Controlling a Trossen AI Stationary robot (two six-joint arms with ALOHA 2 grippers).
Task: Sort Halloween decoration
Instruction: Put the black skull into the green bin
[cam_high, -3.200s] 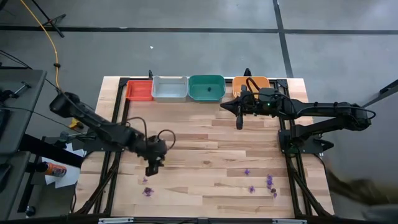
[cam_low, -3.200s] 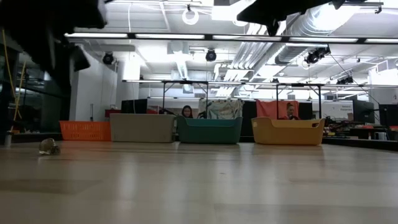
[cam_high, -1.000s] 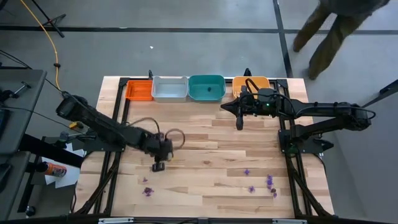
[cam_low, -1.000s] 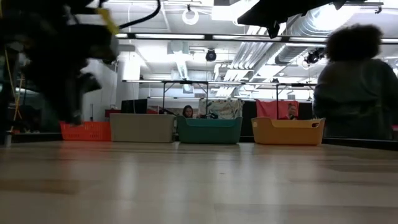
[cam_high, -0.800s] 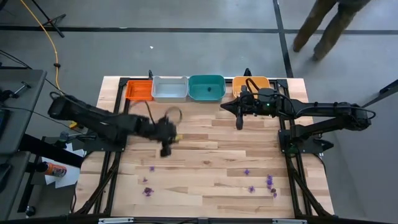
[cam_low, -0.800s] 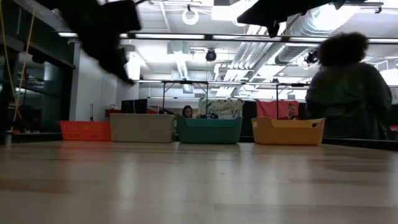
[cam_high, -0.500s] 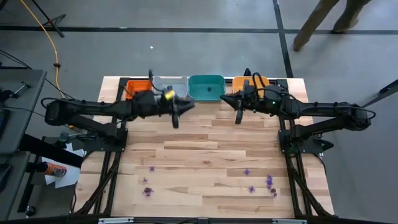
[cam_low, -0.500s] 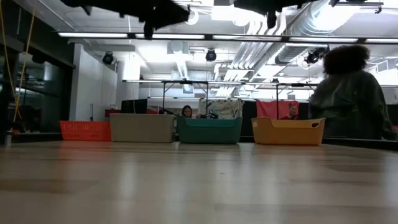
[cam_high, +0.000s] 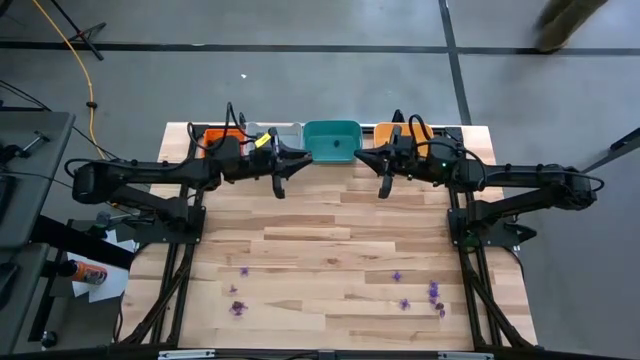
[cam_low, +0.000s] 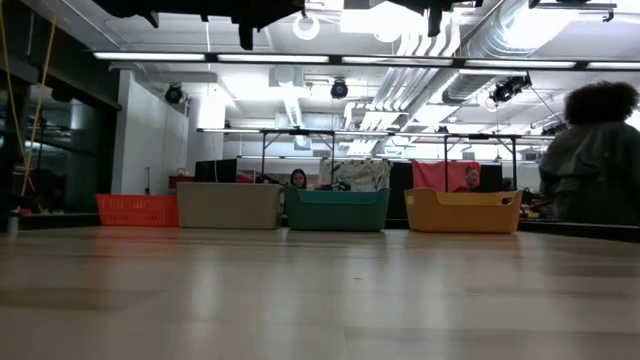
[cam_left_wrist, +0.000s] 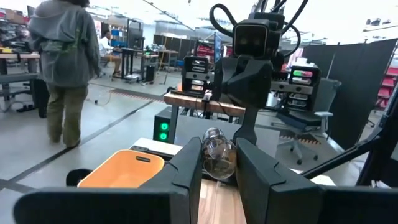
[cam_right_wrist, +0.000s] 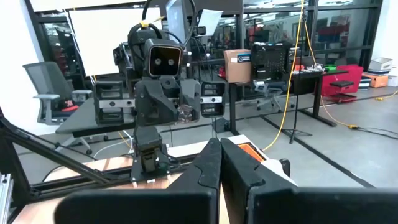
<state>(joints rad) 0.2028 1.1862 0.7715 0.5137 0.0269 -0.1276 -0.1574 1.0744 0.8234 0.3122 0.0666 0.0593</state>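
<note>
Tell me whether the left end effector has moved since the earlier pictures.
Yes. The left end effector has travelled from mid-table up toward the tray row, now just below the grey tray.

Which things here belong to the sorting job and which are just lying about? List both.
Job: purple trinkets on the table; clear trinket held in the left gripper; row of trays at the far edge, likely the sorting bins; right gripper, shut, near the trays.
Lying about: yellow cable on the floor; person beyond the table.
</note>
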